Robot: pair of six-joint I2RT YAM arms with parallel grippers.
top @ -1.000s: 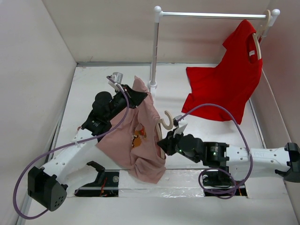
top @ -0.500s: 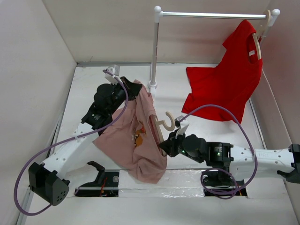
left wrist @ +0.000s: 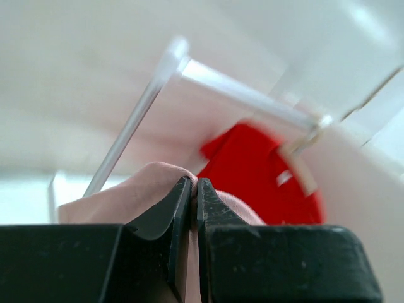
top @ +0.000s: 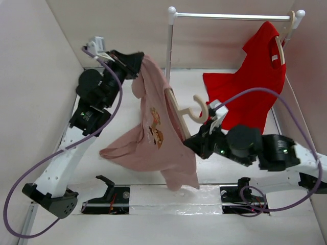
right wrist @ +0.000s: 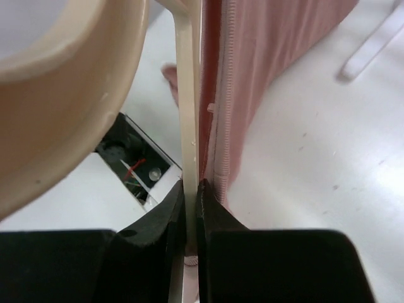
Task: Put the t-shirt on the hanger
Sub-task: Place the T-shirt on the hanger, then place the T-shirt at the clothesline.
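The pink-mauve t-shirt (top: 153, 138) with its orange-brown print hangs lifted above the table. My left gripper (top: 139, 60) is raised high and shut on a fold at the shirt's top; the pinched pink cloth (left wrist: 158, 180) shows between its jaws. The beige hanger (top: 184, 115) stands partly inside the shirt's neck, hook pointing right. My right gripper (top: 196, 144) is shut on the hanger's thin bar (right wrist: 187, 113), with the shirt's edge (right wrist: 240, 76) right beside it.
A white rail (top: 232, 16) on a post (top: 167, 56) stands at the back. A red t-shirt (top: 250, 81) hangs from it on a matching hanger (top: 281, 43) at the right. Walls close in left and right.
Both arms have risen. The left gripper lifted the shirt's top up and back-left; the right gripper raised the hanger up and to the right, so the shirt now hangs off the table.
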